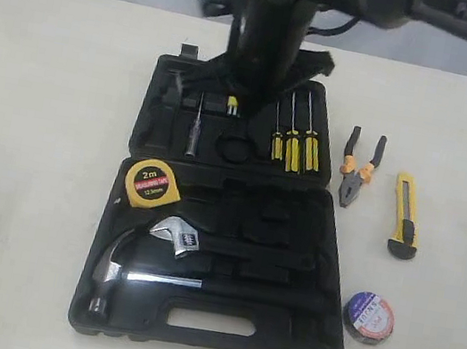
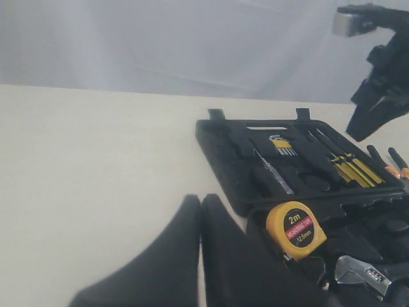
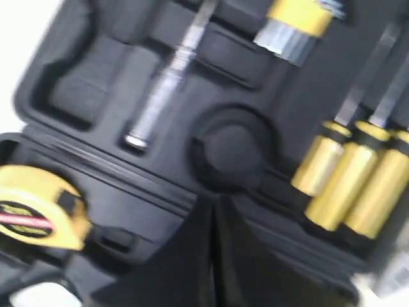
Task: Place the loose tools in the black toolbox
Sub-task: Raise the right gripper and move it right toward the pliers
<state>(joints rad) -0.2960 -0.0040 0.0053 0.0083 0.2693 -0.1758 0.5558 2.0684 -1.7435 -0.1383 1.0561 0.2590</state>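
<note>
The black toolbox [image 1: 296, 231] lies open in the middle of the table. The yellow tape measure [image 1: 152, 184] sits in its near half, at the left corner by the hinge. On the table right of the box lie the orange-handled pliers [image 1: 359, 168], the yellow utility knife [image 1: 405, 216] and the black tape roll [image 1: 368, 317]. My right arm [image 1: 265, 45] reaches down over the far half. Its gripper [image 3: 217, 204] is shut and empty, close above the hinge near a round recess [image 3: 233, 147]. My left gripper [image 2: 202, 201] is shut and empty over bare table, left of the tape measure [image 2: 295, 229].
A steel hammer [image 1: 121, 274] and an adjustable wrench [image 1: 177, 237] rest in the near half. Three yellow-handled screwdrivers [image 1: 293, 144] and a slim metal tool [image 1: 193, 136] sit in the far half. Bare table stretches left of the box.
</note>
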